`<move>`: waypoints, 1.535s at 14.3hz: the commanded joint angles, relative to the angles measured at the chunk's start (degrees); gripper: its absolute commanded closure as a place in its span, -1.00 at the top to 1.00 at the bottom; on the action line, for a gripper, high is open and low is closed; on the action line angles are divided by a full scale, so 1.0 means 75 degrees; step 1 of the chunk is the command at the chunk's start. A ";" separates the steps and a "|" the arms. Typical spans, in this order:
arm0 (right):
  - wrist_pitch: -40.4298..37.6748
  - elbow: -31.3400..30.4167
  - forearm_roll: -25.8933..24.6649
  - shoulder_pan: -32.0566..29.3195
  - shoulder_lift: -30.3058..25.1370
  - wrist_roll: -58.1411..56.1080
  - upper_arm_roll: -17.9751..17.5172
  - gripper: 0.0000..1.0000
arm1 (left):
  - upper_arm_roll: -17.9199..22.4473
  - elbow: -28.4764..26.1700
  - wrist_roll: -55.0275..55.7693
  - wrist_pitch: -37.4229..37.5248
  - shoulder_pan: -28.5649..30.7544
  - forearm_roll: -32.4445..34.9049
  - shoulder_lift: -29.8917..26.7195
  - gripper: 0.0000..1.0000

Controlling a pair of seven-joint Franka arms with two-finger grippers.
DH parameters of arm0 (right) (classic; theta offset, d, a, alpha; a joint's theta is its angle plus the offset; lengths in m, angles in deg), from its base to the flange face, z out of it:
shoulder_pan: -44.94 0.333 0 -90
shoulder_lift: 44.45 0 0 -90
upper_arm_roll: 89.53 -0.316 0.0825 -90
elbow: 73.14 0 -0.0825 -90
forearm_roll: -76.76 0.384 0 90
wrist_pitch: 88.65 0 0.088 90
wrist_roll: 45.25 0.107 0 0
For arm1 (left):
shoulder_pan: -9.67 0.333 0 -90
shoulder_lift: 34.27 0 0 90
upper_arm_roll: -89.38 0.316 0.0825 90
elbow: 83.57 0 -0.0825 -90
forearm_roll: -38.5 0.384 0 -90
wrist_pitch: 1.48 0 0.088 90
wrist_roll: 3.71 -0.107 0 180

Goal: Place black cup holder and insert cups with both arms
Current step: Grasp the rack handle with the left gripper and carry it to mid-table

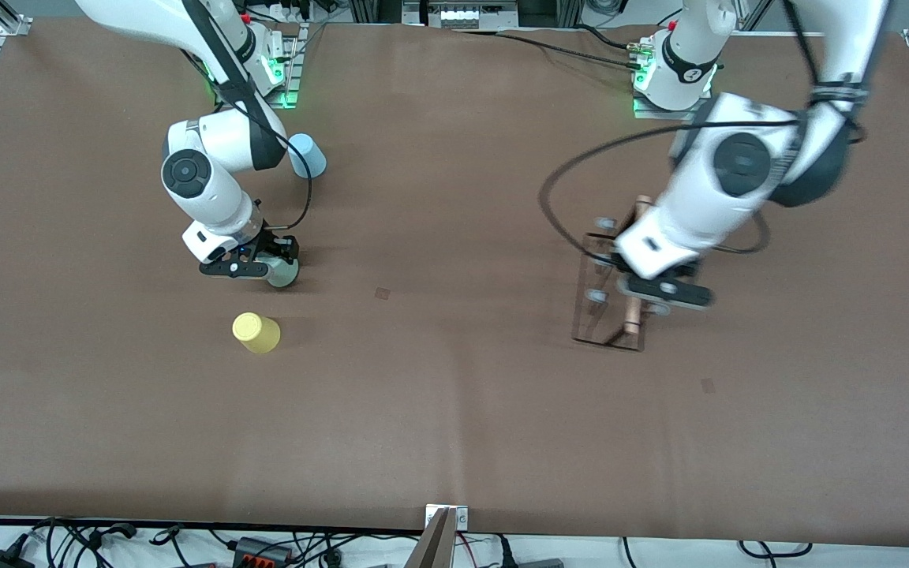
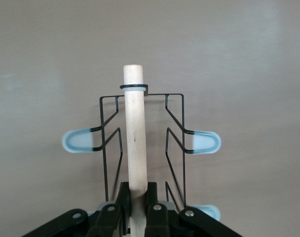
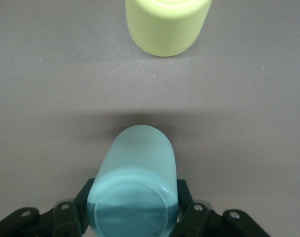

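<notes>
Three cups: one grey-green [image 1: 284,273], one yellow [image 1: 256,332], one light blue [image 1: 308,155]. One black cup holder [image 1: 614,293]; I count perhaps four pegs showing. Two arms.

arms: 2, white shells, black joint rings
cables: black, looping beside each arm
bases: green lights

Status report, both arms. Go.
Left end effector shut on black cup holder, gripping its wooden rod. Right end effector shut on grey-green cup. Yellow cup and blue cup on table. Nothing obstructing.
</notes>
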 commanded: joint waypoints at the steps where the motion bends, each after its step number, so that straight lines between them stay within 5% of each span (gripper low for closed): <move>1: -0.1178 -0.0054 0.0007 -0.0060 -0.1104 -0.0492 0.0001 -0.82 | 0.0015 0.1119 0.0921 0.0182 -0.0980 0.0044 0.0742 -0.98; 6: -0.2763 0.0145 -0.0016 -0.0095 -0.1845 -0.0576 0.0048 -0.82 | 0.0015 0.1790 0.2952 0.0147 -0.2049 0.0126 0.1493 -0.98; 19: -0.2658 0.0180 -0.0040 -0.0119 -0.1740 -0.0576 0.0012 -0.80 | 0.0004 0.1813 0.3597 0.0077 -0.2625 0.0407 0.1881 -0.88; 20: -0.2670 0.0180 -0.0040 -0.0107 -0.1740 -0.0587 0.0012 -0.80 | 0.0004 0.1813 0.3656 0.0077 -0.2625 0.0419 0.1881 -0.55; 22: -0.2670 0.0180 -0.0040 -0.0095 -0.1740 -0.0587 0.0012 -0.80 | 0.0039 0.1802 0.3587 0.0077 -0.2625 0.0489 0.1881 0.99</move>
